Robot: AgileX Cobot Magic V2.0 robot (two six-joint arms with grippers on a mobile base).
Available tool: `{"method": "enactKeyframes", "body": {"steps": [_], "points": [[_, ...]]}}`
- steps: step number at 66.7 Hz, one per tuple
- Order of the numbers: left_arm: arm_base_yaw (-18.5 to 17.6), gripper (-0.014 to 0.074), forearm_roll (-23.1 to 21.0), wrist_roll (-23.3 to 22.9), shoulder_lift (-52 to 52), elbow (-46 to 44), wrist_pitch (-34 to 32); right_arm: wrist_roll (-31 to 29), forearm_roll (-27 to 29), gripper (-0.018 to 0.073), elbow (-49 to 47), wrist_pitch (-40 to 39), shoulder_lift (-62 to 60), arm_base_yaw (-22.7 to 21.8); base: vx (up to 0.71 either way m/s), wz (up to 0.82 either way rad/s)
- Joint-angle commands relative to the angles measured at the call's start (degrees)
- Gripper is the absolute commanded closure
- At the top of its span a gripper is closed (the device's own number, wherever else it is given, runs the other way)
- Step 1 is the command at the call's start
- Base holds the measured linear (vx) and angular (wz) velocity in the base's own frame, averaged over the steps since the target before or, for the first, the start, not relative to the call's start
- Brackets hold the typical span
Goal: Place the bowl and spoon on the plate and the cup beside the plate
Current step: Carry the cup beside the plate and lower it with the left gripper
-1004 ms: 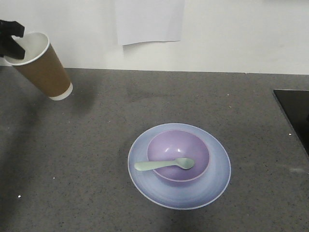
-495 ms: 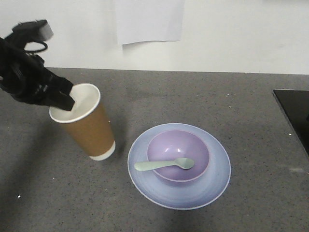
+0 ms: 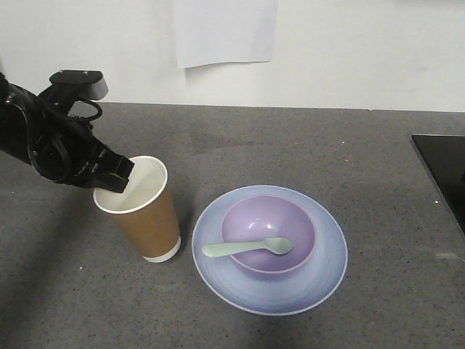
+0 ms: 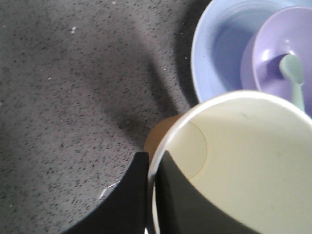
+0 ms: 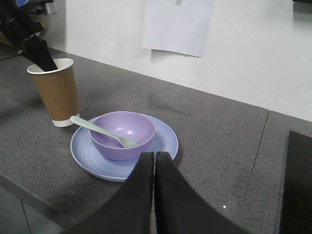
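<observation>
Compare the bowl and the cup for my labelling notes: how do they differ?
The bowl is low, wide and lavender; the cup is tall, narrow and brown with a white rim. The bowl sits on the plate, untouched; the cup hangs beside it, gripped at the rim by the left gripper.

A dark grey speckled table (image 3: 305, 145) ran back to a white wall, with a seam crossing its surface in the right wrist view. On it sat a pale blue plate (image 3: 327, 273), near the front and a little right of centre. Just left of the plate, close but apart from its rim, a brown paper cup (image 3: 150, 229) with a white base band hung from the left gripper, tilted. A black panel (image 3: 445, 167) lay at the table's right edge.
</observation>
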Motion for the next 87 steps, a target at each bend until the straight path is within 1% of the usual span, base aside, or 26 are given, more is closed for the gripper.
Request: {"method": "enactKeyframes", "body": {"steps": [1,6,15,45,53,60,69,87], "points": [[-0.4,0.0604,0.5,-1.4,-1.1,-1.2,-0.9,-0.3,0.4,0.0566,-0.7,-4.0,2.0,0.1,0.0,0.0],[-0.4,0.0604,0.8,-1.7,0.2,-1.2,-0.5,-0.3,0.4,0.0566,-0.7,-4.0,2.0,0.1,0.0,0.0],[-0.4,0.0604,-0.3,-1.7,1.4,-1.2,0.1,-0.3,0.4,0.0566,-0.7,-3.8,2.0,0.1,0.0,0.0],[-0.4,0.0604,-0.2,-1.1,1.4,-1.2,0.3,-0.3,0.4,0.0566,-0.7,-3.7,2.0,0.1,0.0,0.0],[-0.4,0.0589,-0.2,-0.7,1.4,-1.2,0.4,-0.3,0.4,0.0566,-0.7,-3.7,2.0,0.1,0.0,0.0],[-0.4,0.0561,-0.3,-0.7,1.3,-1.2,0.5,-0.3,0.4,0.0566,-0.7,-3.7,2.0,0.1,0.0,0.0],[-0.4,0.0498,-0.4,-0.7,1.3,-1.2,0.6,-0.3,0.4,0.0566,-0.7,-3.7,2.0,0.1,0.0,0.0],[-0.4,0.0326,-1.4,-0.7,1.3,-1.2,1.4,-0.3,0.4,0.0566,-0.7,-3.5,2.0,0.1,0.0,0.0]]}}
